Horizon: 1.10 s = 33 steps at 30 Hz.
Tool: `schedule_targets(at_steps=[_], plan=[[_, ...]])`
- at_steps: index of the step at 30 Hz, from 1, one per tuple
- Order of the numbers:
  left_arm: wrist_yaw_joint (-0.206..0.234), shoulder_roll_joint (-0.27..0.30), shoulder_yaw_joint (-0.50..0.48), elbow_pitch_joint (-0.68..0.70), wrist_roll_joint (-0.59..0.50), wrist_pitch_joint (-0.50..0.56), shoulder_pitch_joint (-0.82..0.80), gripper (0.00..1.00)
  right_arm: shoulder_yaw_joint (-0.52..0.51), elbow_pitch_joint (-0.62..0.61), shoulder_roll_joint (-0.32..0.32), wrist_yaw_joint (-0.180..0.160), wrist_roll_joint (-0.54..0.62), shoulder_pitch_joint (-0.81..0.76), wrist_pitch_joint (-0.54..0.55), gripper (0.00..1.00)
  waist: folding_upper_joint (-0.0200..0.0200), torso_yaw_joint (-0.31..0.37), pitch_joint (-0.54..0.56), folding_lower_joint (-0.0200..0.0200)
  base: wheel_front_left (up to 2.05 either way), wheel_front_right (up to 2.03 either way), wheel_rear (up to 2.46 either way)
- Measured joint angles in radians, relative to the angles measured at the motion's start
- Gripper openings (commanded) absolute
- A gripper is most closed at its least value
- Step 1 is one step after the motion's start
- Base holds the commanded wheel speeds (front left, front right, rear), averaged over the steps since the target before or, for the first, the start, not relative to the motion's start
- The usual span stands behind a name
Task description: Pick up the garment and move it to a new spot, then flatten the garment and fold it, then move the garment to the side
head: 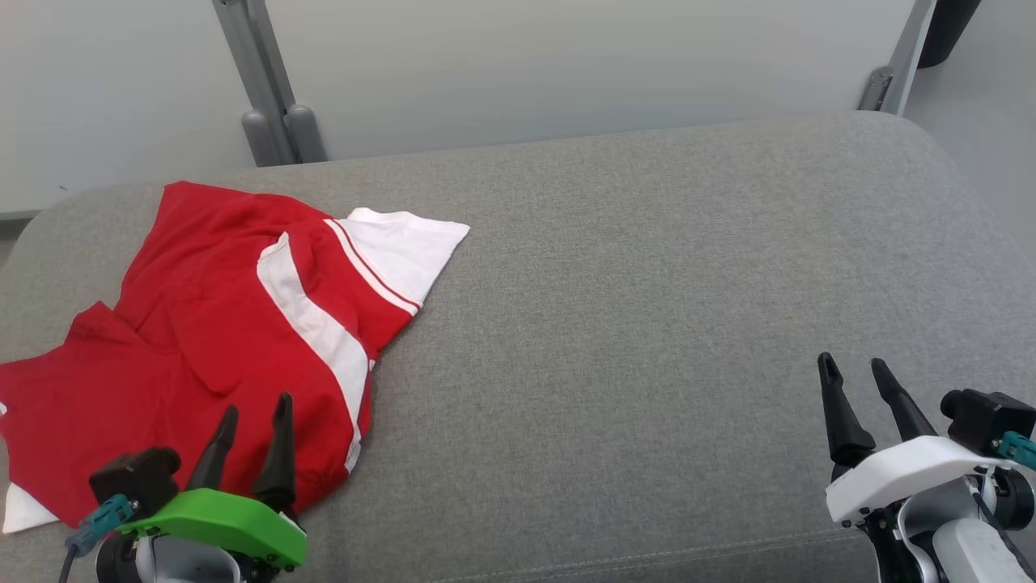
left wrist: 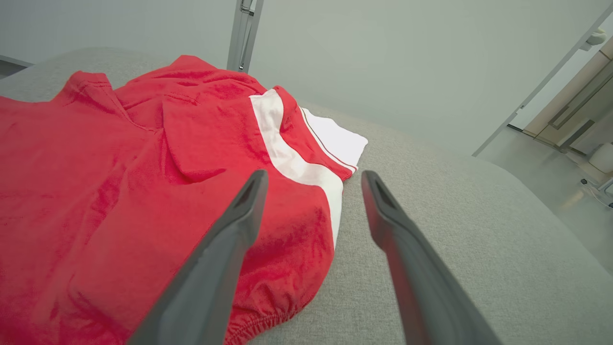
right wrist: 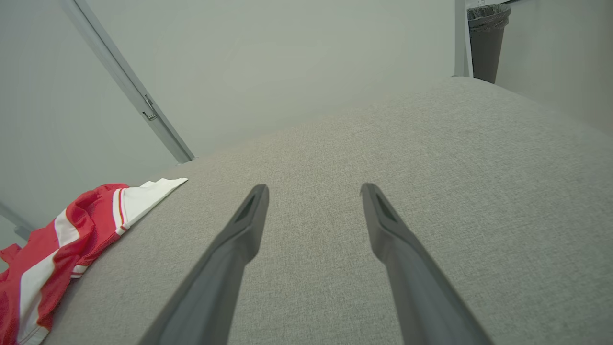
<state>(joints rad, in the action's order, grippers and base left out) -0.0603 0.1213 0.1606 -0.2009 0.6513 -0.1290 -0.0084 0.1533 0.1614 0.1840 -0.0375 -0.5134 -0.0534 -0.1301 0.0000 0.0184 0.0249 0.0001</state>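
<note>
Red-and-white garment [head: 218, 340] lay crumpled at the left of the grey surface [head: 647, 324]. Soft and limp, it would likely sag; its gathered near hem [left wrist: 268, 318] seemed the best hold. Left end effector [head: 257, 403] hung spread over it, right end effector [head: 851, 360] spread, well apart.

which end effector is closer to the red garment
Left. The left end effector sits at the near edge of the red garment; the right end effector is far off to its right over bare grey cushion.
</note>
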Motion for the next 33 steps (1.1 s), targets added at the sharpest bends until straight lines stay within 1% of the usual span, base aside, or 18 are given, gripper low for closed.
schedule_targets(at_steps=[7,10,12,17,18,21,23,26,30,33], plan=[[0.000,0.005,0.015,0.013,-0.085,-0.028,0.003,1.00,0.018,-0.008,0.022,-0.016,0.094,0.000,-0.023,1.00,0.0000,0.016,-0.002,0.0000,0.00,0.00,0.00],[0.000,0.010,0.020,0.016,-0.129,-0.040,0.004,1.00,0.028,-0.010,0.034,-0.017,0.131,0.001,-0.038,1.00,0.0000,0.019,-0.003,0.0000,0.00,0.00,0.00],[0.000,0.015,0.023,0.017,-0.151,-0.049,0.005,1.00,0.034,-0.011,0.040,-0.025,0.160,0.002,-0.047,1.00,0.0000,0.020,-0.003,0.0000,0.00,0.00,0.00],[0.000,0.017,0.034,0.025,-0.219,-0.068,0.010,1.00,0.055,-0.018,0.051,-0.029,0.226,0.004,-0.065,1.00,0.0000,0.019,-0.003,0.0000,0.00,0.00,0.00],[0.000,0.017,0.036,0.027,-0.236,-0.073,0.011,1.00,0.060,-0.020,0.052,-0.035,0.237,0.004,-0.072,1.00,0.0000,0.018,-0.003,0.0000,0.00,0.00,0.00],[-0.001,0.018,0.041,0.034,-0.272,-0.085,0.012,1.00,0.073,-0.022,0.057,-0.037,0.280,0.004,-0.082,1.00,0.0000,0.015,-0.003,0.0000,0.00,0.00,0.00],[-0.001,0.018,0.045,0.037,-0.305,-0.093,0.013,1.00,0.081,-0.023,0.063,-0.044,0.301,0.004,-0.090,1.00,0.0000,0.013,-0.002,0.0000,0.00,0.00,0.00],[-0.002,0.021,0.051,0.043,-0.341,-0.104,0.013,1.00,0.091,-0.026,0.071,-0.045,0.342,0.004,-0.102,1.00,0.0000,0.010,-0.002,0.0000,0.00,0.00,0.00],[-0.003,0.026,0.057,0.049,-0.392,-0.120,0.013,1.00,0.105,-0.032,0.071,-0.054,0.384,0.005,-0.120,1.00,0.0000,0.007,-0.003,0.0000,0.00,0.00,0.00],[-0.010,0.027,0.056,0.049,-0.409,-0.120,0.014,1.00,0.099,-0.033,0.063,-0.054,0.378,0.005,-0.120,1.00,0.0000,0.004,-0.004,0.0000,0.00,0.00,0.00]])
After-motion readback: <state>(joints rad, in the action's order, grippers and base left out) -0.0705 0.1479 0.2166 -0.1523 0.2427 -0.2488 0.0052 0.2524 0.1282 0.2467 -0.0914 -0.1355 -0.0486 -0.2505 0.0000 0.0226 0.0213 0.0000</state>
